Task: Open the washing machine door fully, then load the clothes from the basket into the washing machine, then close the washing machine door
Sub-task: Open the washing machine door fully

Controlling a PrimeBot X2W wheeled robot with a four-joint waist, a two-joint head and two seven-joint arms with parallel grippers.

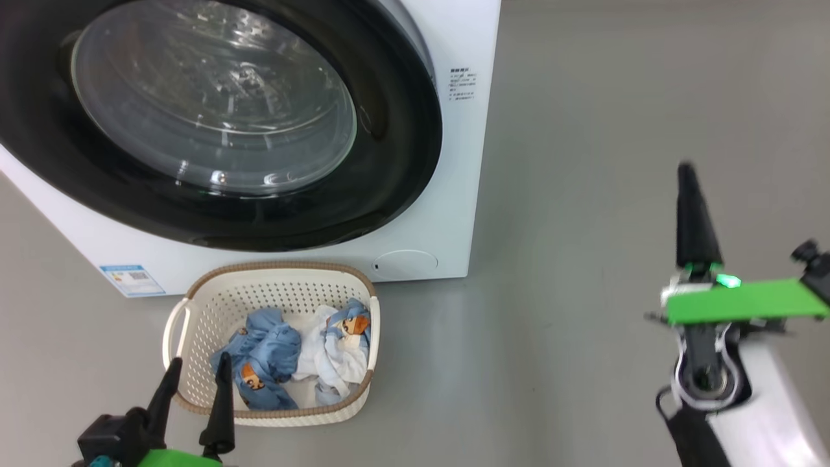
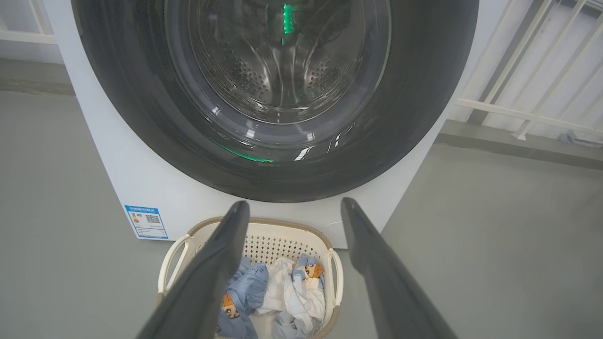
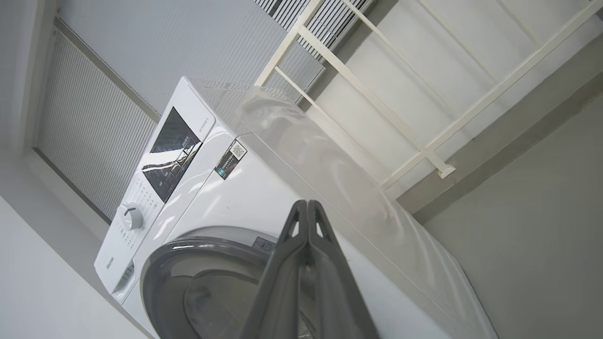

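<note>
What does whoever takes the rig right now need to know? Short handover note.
Left gripper: open, empty, held by the near-left side of the basket, touching nothing.
Right gripper: shut on nothing, in the air off to the right of the washing machine.
Washing machine door: looks shut, flush on the front.
Clothes: blue and white heap in the basket, which stands on the floor in front of the machine.
Done: nothing yet.
To do: open the door fully, load the clothes, close the door.
</note>
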